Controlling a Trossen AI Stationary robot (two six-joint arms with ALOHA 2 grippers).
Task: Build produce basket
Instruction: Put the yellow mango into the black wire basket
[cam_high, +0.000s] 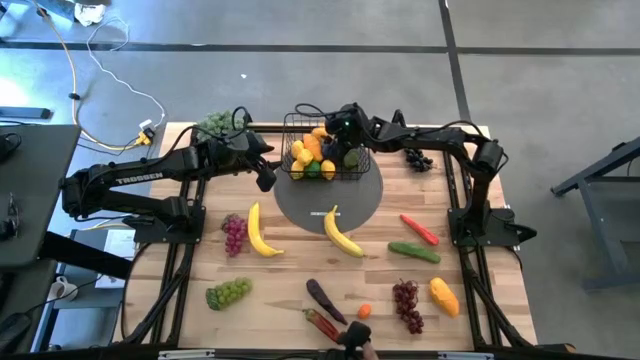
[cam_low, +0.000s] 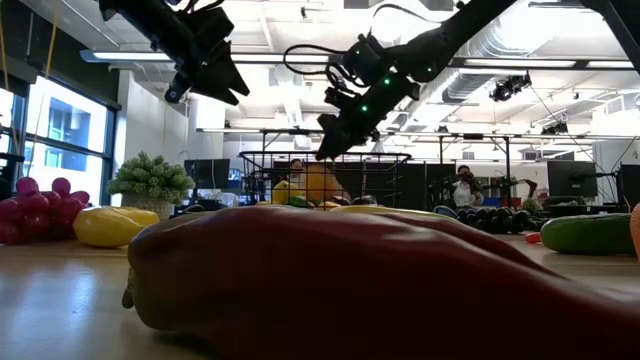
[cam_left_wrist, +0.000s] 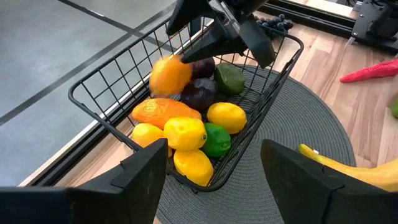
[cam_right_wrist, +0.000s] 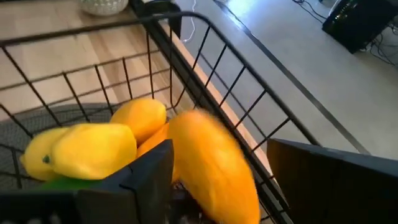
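- High view: the basket (cam_high: 322, 150) stands at upper centre on the back part of a round grey mat (cam_high: 330, 200), already heaped with yellow, orange, green and dark produce. Two bananas (cam_high: 262, 232) lie just below, one partly on the mat's front edge; grapes, a cucumber (cam_high: 414, 251), a red pepper (cam_high: 419, 229) and a mango (cam_high: 444, 295) are scattered over the lower table. The right gripper (cam_high: 343, 135) hangs over the basket's right half; the left gripper (cam_high: 266, 172) waits just left of it.
- Low view: a big red pepper (cam_low: 380, 285) in the foreground fills the lower frame and hides most of the table. The basket shows behind it at centre, under the right gripper.
- Left wrist view: the left gripper's fingers (cam_left_wrist: 146, 177) stand well apart, holding nothing.
- Right wrist view: an orange mango (cam_right_wrist: 214, 165) is blurred between the right gripper's parted fingers, above the lemons (cam_right_wrist: 93, 149); I cannot tell whether they touch it.
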